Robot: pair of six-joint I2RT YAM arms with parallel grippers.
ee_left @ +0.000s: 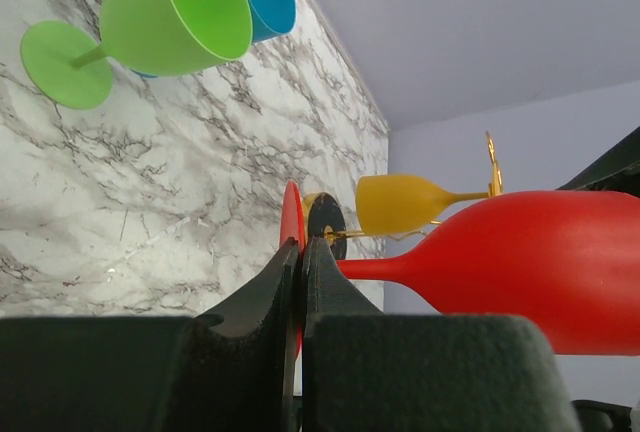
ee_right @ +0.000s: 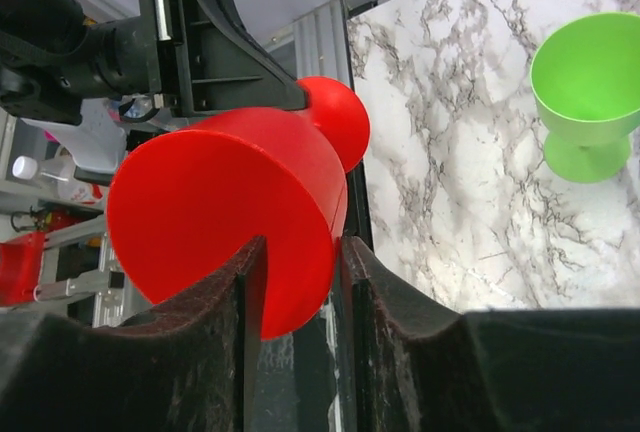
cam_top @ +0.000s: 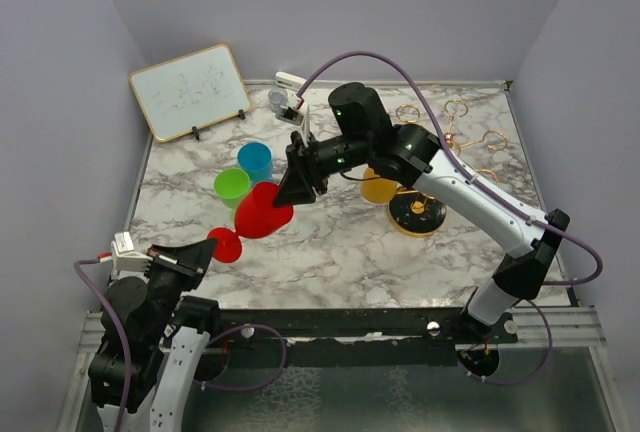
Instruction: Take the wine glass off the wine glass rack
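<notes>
Whiteboard (cam_top: 190, 90): I see it propped at the far left corner of the table (cam_top: 340, 252), well apart from both arms.
Left gripper (cam_top: 205, 250): in its wrist view I find the fingers pressed together on the thin foot (cam_top: 225, 245) of the red wine glass (cam_top: 263, 212), with only the disc's edge between them.
Red wine glass: I find it lying on its side between the two grippers, over the left-centre of the marble. The foot points toward the left arm and the mouth toward the right arm. It is clear of the rack and well to its left.
Green glass (cam_top: 232, 186) and blue glass (cam_top: 255, 159): both stand upright just behind the red one, close together.
Right gripper (cam_top: 297, 184): I see it closing on the rim of the red bowl, a finger on each side of the wall.
Yellow glass (cam_top: 378, 190): partly hidden by the right arm, next to the rack post.
Wine glass rack (cam_top: 417, 214): I see its black gold-rimmed base right of centre, with gold loops behind it.
</notes>
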